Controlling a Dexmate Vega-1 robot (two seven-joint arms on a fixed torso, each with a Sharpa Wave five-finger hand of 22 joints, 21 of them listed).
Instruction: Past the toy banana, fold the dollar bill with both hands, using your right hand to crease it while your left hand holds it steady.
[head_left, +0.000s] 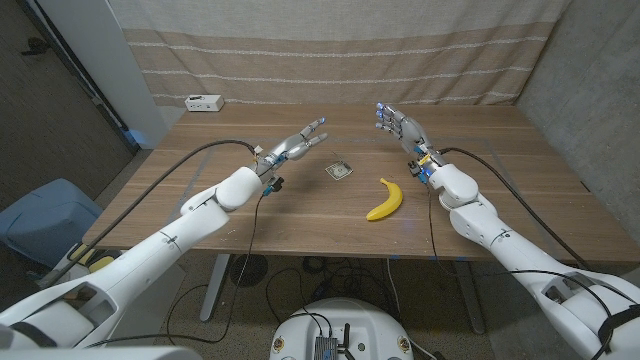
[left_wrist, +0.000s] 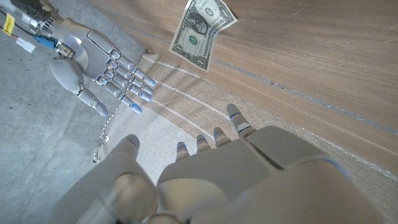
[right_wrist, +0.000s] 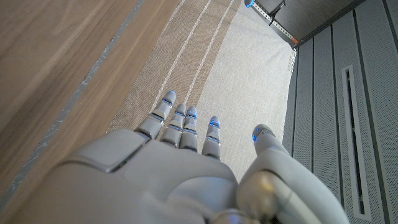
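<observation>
Even soft light, faint shadows; wrist pics' near foreground blurry.

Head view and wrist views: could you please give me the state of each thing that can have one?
dollar bill: on the table, partly folded, one edge lifted, untouched.
toy banana: lying on the table, untouched.
left hand: raised, fingers apart, holding nothing.
right hand: raised, fingers apart, holding nothing.

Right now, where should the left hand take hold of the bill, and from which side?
On its left edge, coming from above and the left. The bill lies bent on the table, one edge lifted, so pressing down seems better than pinching. The left hand, open, is nearest that side; the banana lies right.
</observation>
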